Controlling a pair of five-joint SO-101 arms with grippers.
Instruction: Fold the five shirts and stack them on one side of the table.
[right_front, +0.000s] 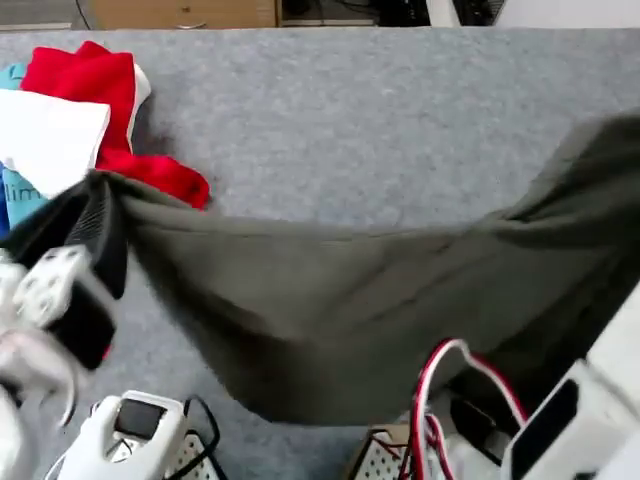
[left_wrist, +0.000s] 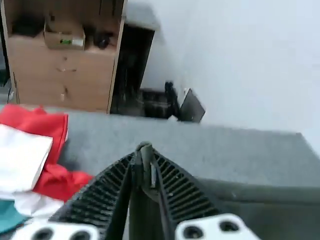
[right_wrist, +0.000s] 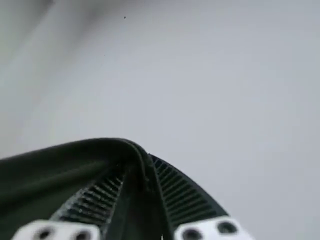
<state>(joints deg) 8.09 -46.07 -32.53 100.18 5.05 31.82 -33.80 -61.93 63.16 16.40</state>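
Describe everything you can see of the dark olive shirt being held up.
The dark olive shirt looks like soft, matte knit fabric. It hangs spread wide above the grey table, its top edge sagging in the middle. The left pincer is clamped on one upper corner and the right pincer on the other. Its lower edge droops in loose folds; whether it touches the table cannot be told.

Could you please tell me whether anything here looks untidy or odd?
The red shirt lies crumpled at a far corner of the table, part trailing out from under the white shirt. The dark shirt sags between the left gripper and the right gripper.
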